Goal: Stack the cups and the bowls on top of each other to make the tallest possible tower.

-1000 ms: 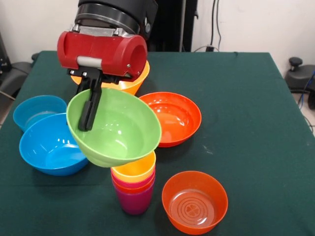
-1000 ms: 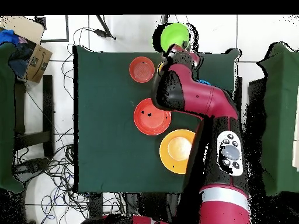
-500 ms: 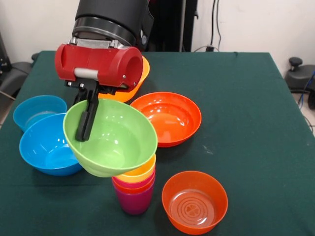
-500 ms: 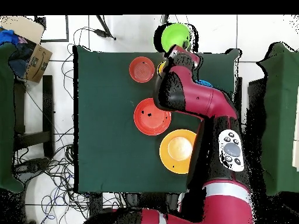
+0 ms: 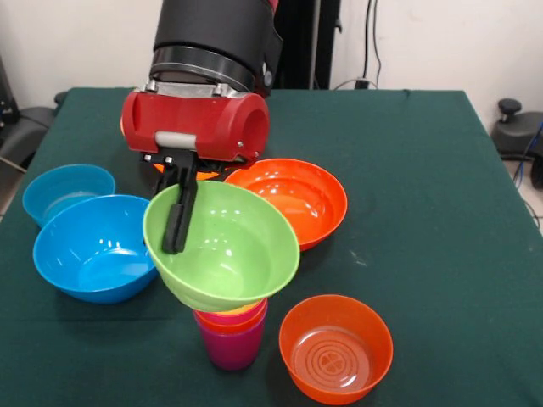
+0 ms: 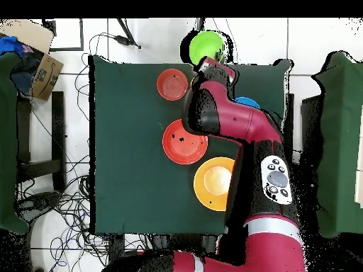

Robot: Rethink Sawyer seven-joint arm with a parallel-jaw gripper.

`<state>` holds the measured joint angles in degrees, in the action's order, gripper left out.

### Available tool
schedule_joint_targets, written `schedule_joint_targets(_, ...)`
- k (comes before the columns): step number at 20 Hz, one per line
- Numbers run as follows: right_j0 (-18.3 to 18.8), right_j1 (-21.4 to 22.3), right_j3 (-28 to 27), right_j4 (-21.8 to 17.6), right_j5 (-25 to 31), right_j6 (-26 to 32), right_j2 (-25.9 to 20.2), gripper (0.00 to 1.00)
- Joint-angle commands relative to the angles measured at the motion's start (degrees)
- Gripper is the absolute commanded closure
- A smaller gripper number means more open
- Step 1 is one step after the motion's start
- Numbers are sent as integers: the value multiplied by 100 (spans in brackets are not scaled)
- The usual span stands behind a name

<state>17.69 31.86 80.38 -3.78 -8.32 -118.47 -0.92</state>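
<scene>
My gripper (image 5: 177, 217) is shut on the far-left rim of the small green bowl (image 5: 225, 247), with one black finger (image 5: 180, 208) inside it. The bowl is tilted and its underside covers the top of the tower (image 5: 231, 336), a nested stack of cups with a purple base and crimson and orange rims showing. In the overhead view the green bowl (image 6: 208, 45) shows at the table's top edge, past the red arm (image 6: 234, 127); the tower is hidden there.
The small translucent orange bowl (image 5: 336, 348) (image 6: 172, 83) stands right beside the tower. The wide red-orange bowl (image 5: 297, 201) (image 6: 185, 142) lies behind it. The large blue bowl (image 5: 93, 248) and small blue bowl (image 5: 64, 190) sit left. The orange-yellow bowl (image 6: 214, 183) is mostly behind the gripper.
The gripper has carried the green bowl rightwards in the front view and lower over the cup stack. The yellow top cup, seen earlier, is now covered by the bowl.
</scene>
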Motion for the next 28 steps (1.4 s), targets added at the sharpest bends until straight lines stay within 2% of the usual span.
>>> schedule_joint_targets(1, 133, 100, 551, 32, -39, -1060, -689, 100)
schedule_joint_targets(13, 278, 216, 826, 43, -30, -1123, -909, 100)
schedule_joint_targets(28, 251, 365, 1083, 128, -107, -1112, -888, 100)
